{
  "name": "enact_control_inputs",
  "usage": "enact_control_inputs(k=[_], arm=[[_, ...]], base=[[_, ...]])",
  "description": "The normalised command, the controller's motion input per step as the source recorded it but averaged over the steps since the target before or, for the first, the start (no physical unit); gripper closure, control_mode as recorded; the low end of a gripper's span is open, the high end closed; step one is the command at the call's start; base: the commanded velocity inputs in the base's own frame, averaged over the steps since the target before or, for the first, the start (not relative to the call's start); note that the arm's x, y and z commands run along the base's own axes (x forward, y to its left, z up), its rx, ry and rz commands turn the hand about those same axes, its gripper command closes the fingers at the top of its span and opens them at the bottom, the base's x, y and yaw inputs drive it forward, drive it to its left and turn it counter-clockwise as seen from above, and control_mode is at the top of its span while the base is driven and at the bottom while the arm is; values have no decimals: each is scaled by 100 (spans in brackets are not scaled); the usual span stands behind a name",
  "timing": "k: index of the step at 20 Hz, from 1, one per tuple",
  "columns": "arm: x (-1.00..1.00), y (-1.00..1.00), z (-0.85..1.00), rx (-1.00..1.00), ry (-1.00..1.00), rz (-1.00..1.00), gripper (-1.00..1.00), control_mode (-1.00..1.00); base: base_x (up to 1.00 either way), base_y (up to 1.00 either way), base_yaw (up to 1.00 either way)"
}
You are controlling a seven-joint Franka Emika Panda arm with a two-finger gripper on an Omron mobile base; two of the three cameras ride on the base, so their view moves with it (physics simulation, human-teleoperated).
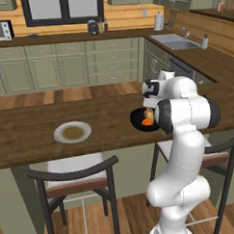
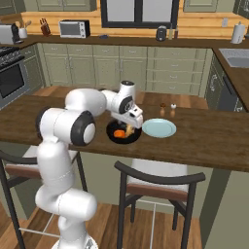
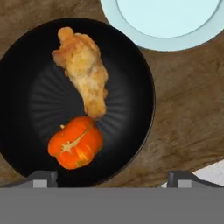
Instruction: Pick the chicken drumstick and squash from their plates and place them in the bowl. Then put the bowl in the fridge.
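On the wooden island counter stands the black bowl [image 3: 30, 87] [image 1: 136, 119] [image 2: 111, 131]. Inside it the golden-tan chicken drumstick [image 3: 85, 70] lies above the orange squash [image 3: 75, 143] [image 2: 119, 133] [image 1: 148, 121], and the two touch. My gripper [image 3: 113, 178] [image 2: 129, 125] hovers right over the bowl, open, holding nothing. An empty pale blue plate [image 3: 175, 22] [image 2: 159, 128] sits beside the bowl. In the left base view a grey-white plate with a brownish centre [image 1: 72, 132] lies farther left on the counter, also empty.
Two dark-framed chairs [image 1: 76, 181] [image 2: 155, 182] are tucked under the counter's near edge. Two small shakers [image 2: 167, 110] stand behind the blue plate. Cabinets, a sink [image 1: 176, 41] and a microwave [image 2: 74, 28] line the far walls.
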Motion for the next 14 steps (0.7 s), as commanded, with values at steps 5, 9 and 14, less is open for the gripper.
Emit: enact_control_inputs(k=[5, 9, 14], arm=[[-72, -37, 2, 1, 0, -31, -100, -100], [-21, -22, 2, 1, 0, -4, -100, -100], [15, -22, -1, 6, -3, 5, -100, -100]], base=[[0, 0, 0], [0, 0, 0], [0, 0, 0]])
